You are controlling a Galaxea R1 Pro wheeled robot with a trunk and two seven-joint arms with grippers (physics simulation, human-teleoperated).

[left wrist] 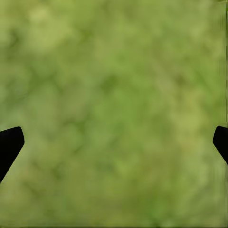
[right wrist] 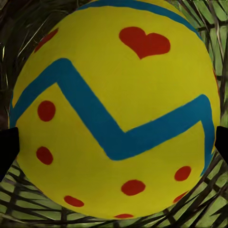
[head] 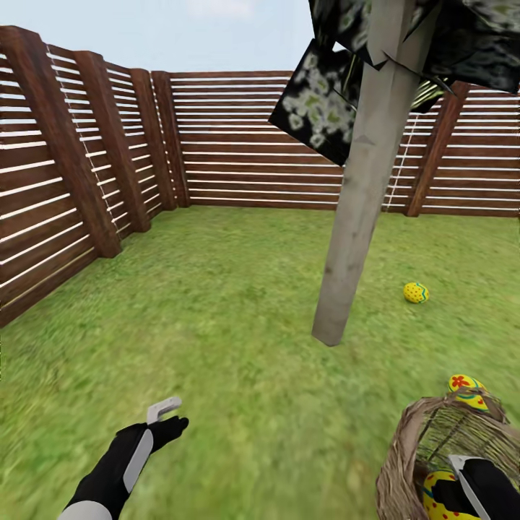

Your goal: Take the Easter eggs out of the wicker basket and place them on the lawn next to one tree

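Note:
A pale grey-beige tree trunk (head: pixel 357 217) rises from the lawn (head: pixel 217 325) in the head view. One yellow Easter egg (head: pixel 416 292) lies on the grass just right of the trunk's foot. A second egg (head: pixel 466 390) shows at the far rim of the wicker basket (head: pixel 401 462); I cannot tell whether it touches the rim. My right gripper (head: pixel 451 491) reaches down into the basket. It stands open with the third egg (right wrist: pixel 114 109) between its fingertips (right wrist: pixel 7 147), amid wicker strands. My left gripper (head: pixel 170 420) hangs open over bare grass (left wrist: pixel 114 114).
A brown slatted fence (head: pixel 245 144) closes the garden at the left and back. Dark mottled leaves (head: pixel 325 108) hang around the upper trunk. Open grass stretches between the left fence and the tree.

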